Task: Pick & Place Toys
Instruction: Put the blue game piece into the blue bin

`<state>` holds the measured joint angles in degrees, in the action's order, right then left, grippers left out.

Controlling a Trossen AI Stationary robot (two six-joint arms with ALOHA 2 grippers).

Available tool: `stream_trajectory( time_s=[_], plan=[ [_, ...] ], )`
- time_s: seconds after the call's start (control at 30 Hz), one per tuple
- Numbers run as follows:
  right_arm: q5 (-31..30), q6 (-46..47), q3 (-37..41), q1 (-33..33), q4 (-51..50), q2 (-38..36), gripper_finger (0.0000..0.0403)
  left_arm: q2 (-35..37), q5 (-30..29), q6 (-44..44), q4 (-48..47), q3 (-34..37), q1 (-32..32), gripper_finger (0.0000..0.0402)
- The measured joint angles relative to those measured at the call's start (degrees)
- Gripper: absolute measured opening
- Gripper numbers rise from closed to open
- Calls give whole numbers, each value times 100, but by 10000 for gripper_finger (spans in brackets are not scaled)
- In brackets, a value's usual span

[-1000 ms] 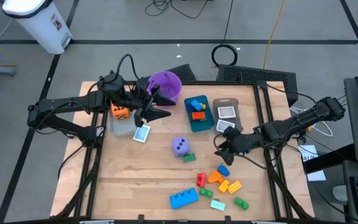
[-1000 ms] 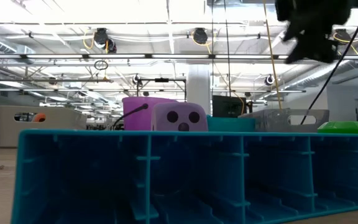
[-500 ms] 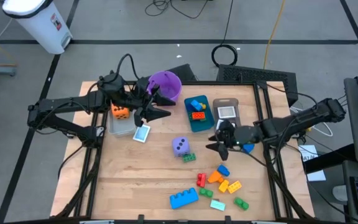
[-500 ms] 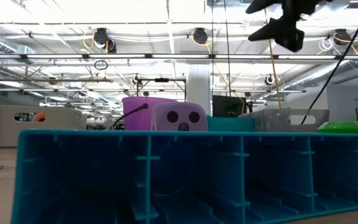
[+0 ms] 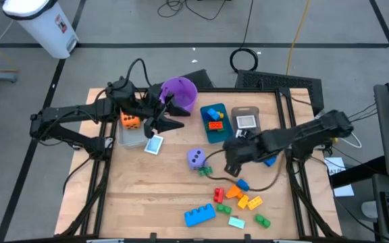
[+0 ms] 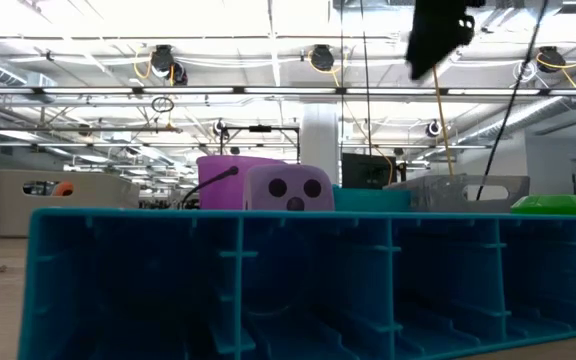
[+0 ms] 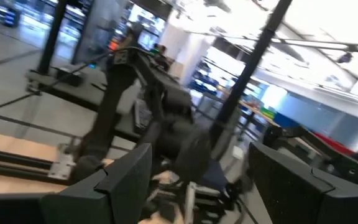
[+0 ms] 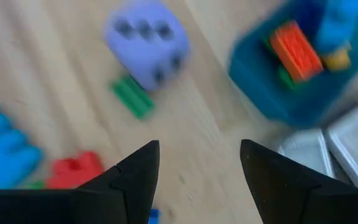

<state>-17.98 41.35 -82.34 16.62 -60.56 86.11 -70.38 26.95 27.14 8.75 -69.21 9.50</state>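
Note:
My right gripper (image 5: 229, 162) hangs open over the middle of the table, tipped down, with nothing between its fingers (image 8: 197, 165). Just to its left a purple die (image 5: 195, 158) and a small green brick (image 5: 204, 170) rest on the wood. Loose red, orange, yellow and blue bricks (image 5: 235, 196) lie nearer the front edge. A teal bin (image 5: 215, 123) with blue and orange bricks stands behind the gripper. My left gripper (image 5: 177, 113) waits open beside the purple bucket (image 5: 179, 93), level and holding nothing.
An orange die (image 5: 131, 122) sits in a clear bin at the left, with a picture card (image 5: 154, 144) beside it. A grey bin (image 5: 245, 121) stands right of the teal one. A large blue brick (image 5: 199, 215) lies near the front edge and fills the low view (image 6: 308, 280).
My right gripper has swung toward the table's left, risen a little and tipped further downward, coming closer to the purple die. The toys have stayed where they were.

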Motion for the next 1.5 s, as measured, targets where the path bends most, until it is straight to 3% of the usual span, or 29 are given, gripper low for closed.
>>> stream_trajectory(
  time_s=[0.2,0.43,0.6,0.87,1.5],
  plan=[
    [105,1763,-237,33,-1600,1125,216,112,1001,170,-22,0,153,273],
    [547,2975,-235,33,-2659,2010,216,179,1504,161,-18,2,216,273],
    [902,2995,-235,55,-2780,2451,216,213,1560,192,18,-5,302,273],
    [880,2994,-113,86,-2955,2730,216,236,2070,324,-11,-4,505,273],
    [888,2956,1294,86,-2715,2739,216,244,2094,361,0,-4,592,273]
  ],
)
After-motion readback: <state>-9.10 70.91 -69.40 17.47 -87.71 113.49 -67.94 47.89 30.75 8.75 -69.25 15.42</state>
